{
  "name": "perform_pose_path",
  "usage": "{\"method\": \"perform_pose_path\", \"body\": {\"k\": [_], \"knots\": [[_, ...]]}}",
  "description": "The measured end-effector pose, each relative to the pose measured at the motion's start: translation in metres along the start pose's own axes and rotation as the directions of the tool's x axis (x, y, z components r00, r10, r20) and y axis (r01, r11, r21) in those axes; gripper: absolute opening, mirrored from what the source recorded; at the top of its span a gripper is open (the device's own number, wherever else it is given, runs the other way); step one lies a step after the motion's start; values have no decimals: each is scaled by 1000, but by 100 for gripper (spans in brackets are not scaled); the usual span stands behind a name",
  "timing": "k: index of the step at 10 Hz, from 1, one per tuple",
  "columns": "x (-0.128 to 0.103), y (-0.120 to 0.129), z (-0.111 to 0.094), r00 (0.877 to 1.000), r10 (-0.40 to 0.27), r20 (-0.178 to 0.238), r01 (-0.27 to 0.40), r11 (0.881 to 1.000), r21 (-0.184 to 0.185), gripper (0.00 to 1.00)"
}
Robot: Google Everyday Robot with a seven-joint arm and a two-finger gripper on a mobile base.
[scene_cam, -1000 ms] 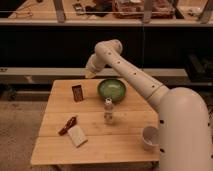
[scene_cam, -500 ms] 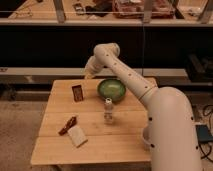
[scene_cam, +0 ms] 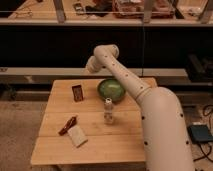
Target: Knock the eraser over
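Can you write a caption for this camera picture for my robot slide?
Robot's tool hangs over the wooden table's far edge, above the gap between the upright eraser and the green bowl.

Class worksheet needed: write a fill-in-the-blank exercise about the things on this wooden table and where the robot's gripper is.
The small dark rectangular eraser with a reddish patch stands ___ on the wooden table.
The round bowl beside it is ___ in colour.
The gripper hangs above the table's far edge, ___ touching the eraser.
Of the pale beige flat slab and the eraser, the gripper is nearer the ___.
Missing words: upright, green, not, eraser.
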Motion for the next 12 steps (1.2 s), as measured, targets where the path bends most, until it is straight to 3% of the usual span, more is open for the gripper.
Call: {"method": "perform_pose_path", "body": {"k": [1,3,5,8,10,12], "knots": [[-2,-2,5,1000,-8,6,8,1000,5,1],[-6,-1,17,1000,-18,21,18,1000,5,0],[-7,5,30,999,-7,40,7,1000,-15,0],[-19,25,47,997,7,77,1,995,-96,0],[-26,39,48,995,14,103,2,988,-155,0],[-40,58,44,991,-9,131,39,974,-225,0]]}}
